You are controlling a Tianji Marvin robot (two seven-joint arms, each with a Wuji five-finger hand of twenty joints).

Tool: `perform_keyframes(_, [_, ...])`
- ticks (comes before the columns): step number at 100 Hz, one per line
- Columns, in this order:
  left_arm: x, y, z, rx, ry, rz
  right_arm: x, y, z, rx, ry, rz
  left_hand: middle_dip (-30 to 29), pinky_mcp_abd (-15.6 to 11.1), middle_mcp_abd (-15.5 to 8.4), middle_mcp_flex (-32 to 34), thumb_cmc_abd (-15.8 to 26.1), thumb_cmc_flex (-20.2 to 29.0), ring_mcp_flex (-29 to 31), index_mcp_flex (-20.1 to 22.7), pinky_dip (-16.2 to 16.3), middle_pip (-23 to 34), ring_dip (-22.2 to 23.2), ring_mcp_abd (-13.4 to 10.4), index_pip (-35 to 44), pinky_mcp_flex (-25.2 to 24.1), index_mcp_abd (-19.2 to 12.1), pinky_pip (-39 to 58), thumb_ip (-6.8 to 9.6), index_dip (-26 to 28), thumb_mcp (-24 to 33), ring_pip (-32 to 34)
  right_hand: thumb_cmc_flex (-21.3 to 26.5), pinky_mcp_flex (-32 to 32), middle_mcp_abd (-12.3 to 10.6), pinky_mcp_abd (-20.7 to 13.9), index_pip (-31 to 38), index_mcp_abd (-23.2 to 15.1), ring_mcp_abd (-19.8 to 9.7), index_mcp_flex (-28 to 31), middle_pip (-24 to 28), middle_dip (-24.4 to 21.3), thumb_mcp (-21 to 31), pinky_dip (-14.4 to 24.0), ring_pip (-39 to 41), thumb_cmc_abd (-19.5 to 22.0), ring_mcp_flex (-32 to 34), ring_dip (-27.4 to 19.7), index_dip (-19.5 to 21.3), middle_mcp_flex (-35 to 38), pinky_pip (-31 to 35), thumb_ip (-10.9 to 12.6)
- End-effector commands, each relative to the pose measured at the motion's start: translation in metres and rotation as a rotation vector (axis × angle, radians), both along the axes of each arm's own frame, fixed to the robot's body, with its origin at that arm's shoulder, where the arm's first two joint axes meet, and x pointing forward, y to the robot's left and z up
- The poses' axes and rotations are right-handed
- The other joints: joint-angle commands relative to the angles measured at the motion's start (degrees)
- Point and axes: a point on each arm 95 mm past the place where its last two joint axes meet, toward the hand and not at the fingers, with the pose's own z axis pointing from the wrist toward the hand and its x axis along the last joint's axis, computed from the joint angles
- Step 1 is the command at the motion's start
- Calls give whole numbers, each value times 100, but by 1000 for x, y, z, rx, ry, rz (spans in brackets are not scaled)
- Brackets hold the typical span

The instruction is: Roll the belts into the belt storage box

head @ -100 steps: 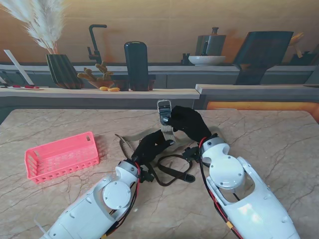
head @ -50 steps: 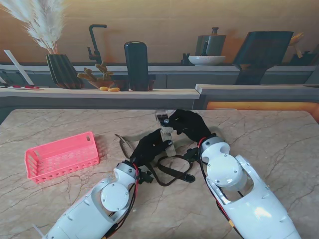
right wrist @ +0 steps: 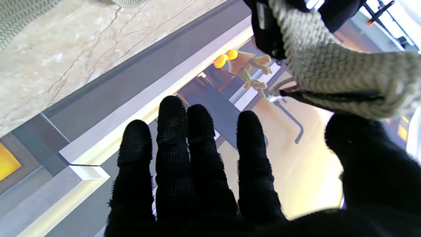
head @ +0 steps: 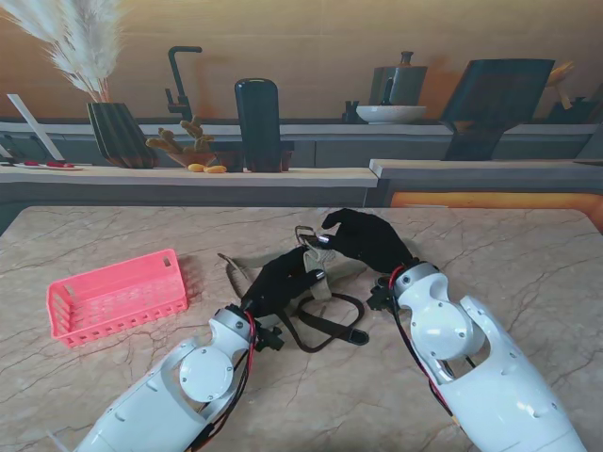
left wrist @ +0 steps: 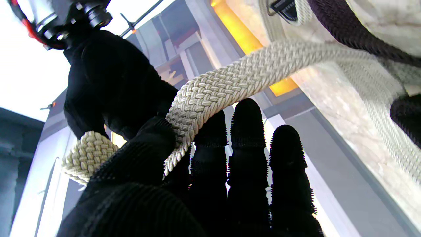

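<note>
Beige braided webbing makes the woven belt [head: 325,273]; its held end runs across from the left hand [head: 283,280] toward the right hand [head: 363,235], the rest lying slack on the marble table [head: 528,273] near the middle; a dark belt [head: 330,325] loops just nearer to me; the left hand pinches the webbing between thumb and fingers [left wrist: 246,138]; the right hand's fingers are half bent, its thumb under the belt end, grip unclear; the pink storage box [head: 118,295] sits well apart, left.
</note>
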Motion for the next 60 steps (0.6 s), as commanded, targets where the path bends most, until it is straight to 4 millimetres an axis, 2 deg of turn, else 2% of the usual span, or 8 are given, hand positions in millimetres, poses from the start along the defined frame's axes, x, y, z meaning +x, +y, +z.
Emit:
perform_keyframes(1, [-6, -2, 1, -21, 16, -11, -4, -3, -8, -14, 7, -6, 99, 8, -274, 240, -101, 117, 183, 106, 100, 287, 38, -128, 646, 9, -769, 127, 129, 302, 396, 4, -176, 33, -140, -190, -44, -217, -210, -200, -120, -66, 1, -51, -150, 286, -97, -83, -4, -161, -119, 133])
perform_keyframes(20, [-10, -3, 0, -52, 67, -37, -8, -6, -6, -20, -94, 23, 80, 45, -248, 270, -150, 80, 198, 134, 100, 240, 28, -77, 617, 11, -755, 111, 126, 286, 476, -37, -402, 66, -248, -249, 72, -609, -362, -576, -208, -149, 91, 18, -390, 512, -113, -193, -79, -283, -335, 40])
perform_keyframes(25, [-11, -2, 0, -54, 75, -48, -8, -7, -6, -29, -124, 26, 74, 68, -227, 310, -203, -18, 214, 178, 107, 199, 35, -61, 586, 17, -760, 95, 134, 289, 642, -56, -545, 83, -285, -270, 89, -580, -402, -752, -232, -178, 87, 33, -478, 640, -118, -244, -121, -351, -382, 7])
perform_keyframes(32, [-11, -1, 0, -53, 81, -60, -8, -8, -4, -41, -157, 28, 77, 75, -217, 315, -223, -38, 219, 196, 112, 190, 39, -44, 576, 18, -760, 92, 132, 289, 695, -60, -571, 166, -371, -301, 155, -407, -453, -950, -229, -260, -84, 62, -569, 1023, -27, -337, -270, -338, -439, -34])
perform_keyframes(41, [-11, 0, 0, -50, 82, -66, -9, -8, -2, -39, -181, 37, 76, 91, -212, 329, -233, -39, 228, 214, 115, 183, 39, -41, 567, 32, -755, 97, 130, 283, 708, -64, -606, 172, -439, -329, 190, -312, -513, -1035, -227, -295, -158, 66, -606, 1158, -19, -375, -322, -347, -453, -44])
perform_keyframes(50, [-12, 0, 0, -49, 83, -69, -10, -8, 0, -40, -202, 50, 72, 91, -199, 328, -234, -44, 227, 216, 117, 165, 37, -31, 563, 32, -755, 96, 127, 286, 715, -73, -729, 173, -496, -341, 266, -286, -560, -1115, -279, -377, -110, 57, -727, 1074, -8, -466, -397, -349, -488, -63])
perform_keyframes(60, [-12, 1, -1, -49, 89, -73, -11, -9, 0, -54, -229, 68, 69, 108, -205, 325, -239, -46, 217, 217, 115, 143, 29, -17, 560, 18, -755, 81, 123, 290, 722, -99, -1224, 128, -553, -378, 334, -252, -625, -1234, -327, -453, 388, -29, -995, 558, -60, -615, -538, -441, -688, -118])
